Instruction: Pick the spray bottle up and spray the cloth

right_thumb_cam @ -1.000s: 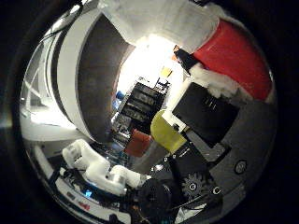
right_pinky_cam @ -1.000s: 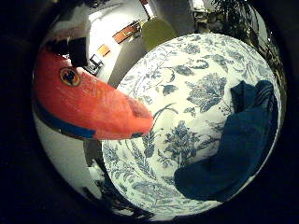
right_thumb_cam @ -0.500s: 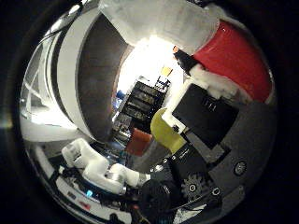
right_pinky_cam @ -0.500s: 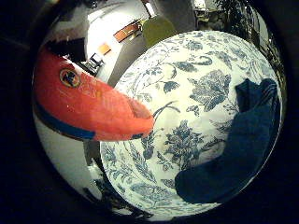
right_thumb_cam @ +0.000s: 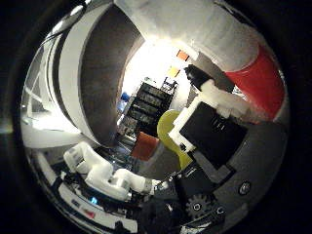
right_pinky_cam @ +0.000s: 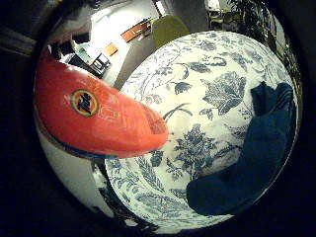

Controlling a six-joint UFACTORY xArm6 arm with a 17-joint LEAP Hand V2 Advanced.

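The orange spray bottle [right_pinky_cam: 98, 118] fills much of the little finger side view, close against my palm and held above the table. My right hand [right_thumb_cam: 209, 136] shows white and black fingers curled round it, with the bottle's red body [right_thumb_cam: 256, 83] and white top pressed beside them. A dark blue cloth [right_pinky_cam: 252, 163] lies crumpled on the round table with the blue floral cover [right_pinky_cam: 197, 74], near its edge and a little way from the bottle's end.
A yellow-green chair [right_pinky_cam: 170, 29] stands just beyond the table's far edge. Black shelves [right_thumb_cam: 146, 105] and an orange box [right_thumb_cam: 145, 146] stand further off in the room. White arm segments [right_thumb_cam: 105, 173] lie below the palm.
The whole picture has shifted a little, so the camera has moved. The bottle stays against the palm. In the thumb side view the red body and the fingers have shifted slightly.
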